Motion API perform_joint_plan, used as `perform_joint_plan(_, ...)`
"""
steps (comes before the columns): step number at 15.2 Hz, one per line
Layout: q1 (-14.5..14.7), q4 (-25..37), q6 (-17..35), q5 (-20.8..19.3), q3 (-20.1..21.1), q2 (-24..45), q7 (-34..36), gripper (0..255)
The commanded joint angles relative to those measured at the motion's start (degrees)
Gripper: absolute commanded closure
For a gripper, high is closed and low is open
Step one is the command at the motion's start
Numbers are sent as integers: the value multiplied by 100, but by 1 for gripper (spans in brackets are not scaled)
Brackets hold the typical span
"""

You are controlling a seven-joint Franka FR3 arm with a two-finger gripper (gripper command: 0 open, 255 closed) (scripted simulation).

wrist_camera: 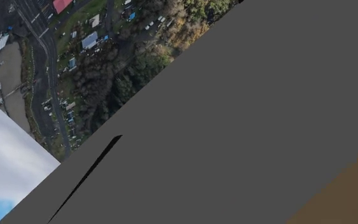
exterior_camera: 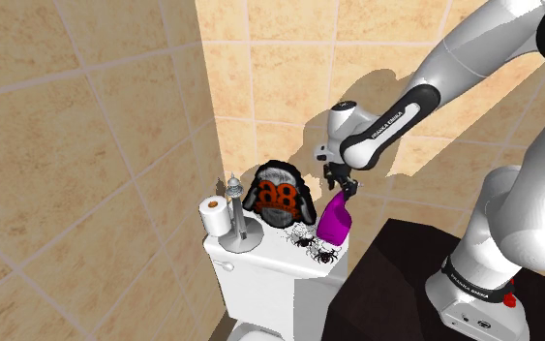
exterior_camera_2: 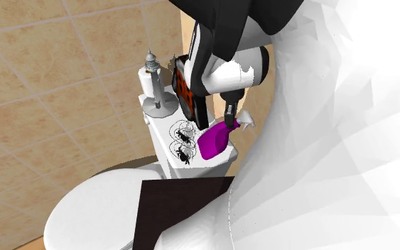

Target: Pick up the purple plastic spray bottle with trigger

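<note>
One purple spray bottle point(exterior_camera: 335, 222) leans tilted at the edge of the white toilet tank lid point(exterior_camera: 260, 252), just beside black toy spiders point(exterior_camera: 325, 254). The arm's black fingers point(exterior_camera_2: 231, 113) pinch its top end, near a toilet-roll stand point(exterior_camera: 231, 218).

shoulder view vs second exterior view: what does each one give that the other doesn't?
Shoulder view adds the arm's base with its red button, plus the arm's full reach to the wrist. Second exterior view adds the toilet's closed white lid. Both share the pincer at the top of the purple spray bottle on the white tank, with black spider figures, a black-and-orange object, a toilet roll and the dark stand.
</note>
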Motion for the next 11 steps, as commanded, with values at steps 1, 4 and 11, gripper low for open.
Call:
perform_joint_plan(1,-51,-116,-256,-204,-12,57,50,255)
perform_joint_plan(4,-68,-77,-546,-228,19,-197,45,255)
perform_joint_plan(11,-94,66,-1215,-244,96,-729,14,255)
